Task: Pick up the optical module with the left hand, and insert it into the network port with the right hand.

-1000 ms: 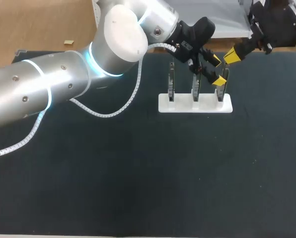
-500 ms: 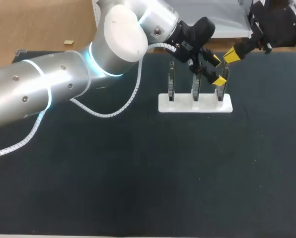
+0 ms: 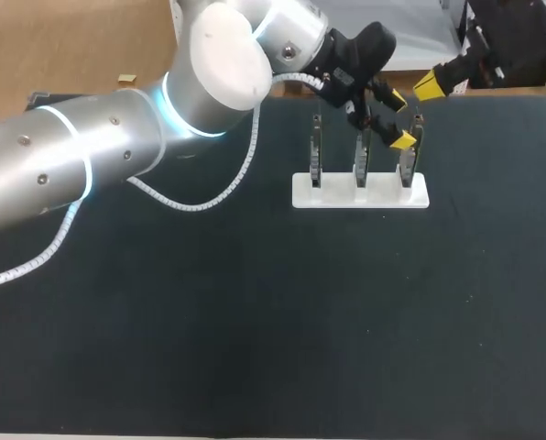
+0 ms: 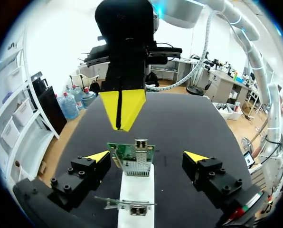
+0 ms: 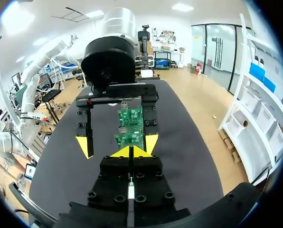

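Three upright green circuit boards stand in a white stand point(image 3: 360, 192) at the table's far middle. My left gripper point(image 3: 399, 119) hangs open over the rightmost board point(image 3: 407, 158). In the left wrist view that board point(image 4: 132, 160), with a metal network port point(image 4: 141, 143) on its top edge, sits between my left gripper's point(image 4: 147, 156) spread fingers without touching them. My right gripper point(image 3: 429, 86) is shut just beyond, its tips point(image 4: 122, 108) pointing down at the board. In the right wrist view my right gripper point(image 5: 131, 152) faces the boards point(image 5: 130, 127). I cannot pick out an optical module.
A second board with a port point(image 4: 134, 207) stands nearer on the white stand point(image 4: 136, 187), under my left wrist. The dark table mat point(image 3: 273, 321) stretches wide in front of the stand. My left arm point(image 3: 90, 165) crosses the mat's far left.
Both grippers have shifted slightly up and toward the far edge; the right one has drawn a little away from the boards. Neither has changed its opening.
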Action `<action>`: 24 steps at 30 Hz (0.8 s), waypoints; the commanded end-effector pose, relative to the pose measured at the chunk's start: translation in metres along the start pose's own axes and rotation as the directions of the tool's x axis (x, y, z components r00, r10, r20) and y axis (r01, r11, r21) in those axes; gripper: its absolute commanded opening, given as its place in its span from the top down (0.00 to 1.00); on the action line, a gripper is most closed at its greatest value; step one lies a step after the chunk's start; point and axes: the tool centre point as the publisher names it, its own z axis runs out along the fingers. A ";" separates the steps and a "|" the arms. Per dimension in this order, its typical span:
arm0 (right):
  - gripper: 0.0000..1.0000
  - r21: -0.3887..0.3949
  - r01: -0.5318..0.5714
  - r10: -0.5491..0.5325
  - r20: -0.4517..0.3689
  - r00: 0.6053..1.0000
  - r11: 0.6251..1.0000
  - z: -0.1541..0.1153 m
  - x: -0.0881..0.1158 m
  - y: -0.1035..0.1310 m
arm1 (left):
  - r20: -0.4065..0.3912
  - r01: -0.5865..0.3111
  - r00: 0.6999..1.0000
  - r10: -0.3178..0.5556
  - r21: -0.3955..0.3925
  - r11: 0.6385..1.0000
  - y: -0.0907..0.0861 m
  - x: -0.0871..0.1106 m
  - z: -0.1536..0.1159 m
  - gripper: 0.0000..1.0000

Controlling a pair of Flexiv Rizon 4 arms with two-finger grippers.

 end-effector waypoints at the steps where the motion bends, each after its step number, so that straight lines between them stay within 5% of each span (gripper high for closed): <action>1: 1.00 0.018 0.005 -0.005 0.002 1.000 1.000 -0.005 -0.001 0.006 | -0.004 -0.007 1.000 0.007 -0.024 1.000 -0.006 -0.002 -0.013 0.00; 12: 0.97 0.053 0.004 -0.005 0.025 1.000 0.999 -0.010 -0.005 0.009 | -0.023 -0.020 1.000 0.018 -0.097 0.995 0.001 -0.006 -0.036 0.00; 13: 0.55 0.071 0.002 -0.003 0.016 1.000 0.997 -0.011 -0.006 0.009 | -0.026 -0.018 1.000 0.015 -0.111 0.994 0.001 -0.007 -0.038 0.00; 14: 0.00 0.084 -0.005 0.003 0.021 1.000 0.996 -0.011 -0.006 0.008 | -0.025 -0.019 1.000 0.016 -0.119 0.993 0.002 -0.007 -0.040 0.00; 24: 0.00 0.105 -0.017 0.014 0.029 0.999 0.994 -0.012 -0.007 0.007 | -0.025 -0.019 1.000 0.016 -0.119 0.993 0.002 -0.007 -0.040 0.00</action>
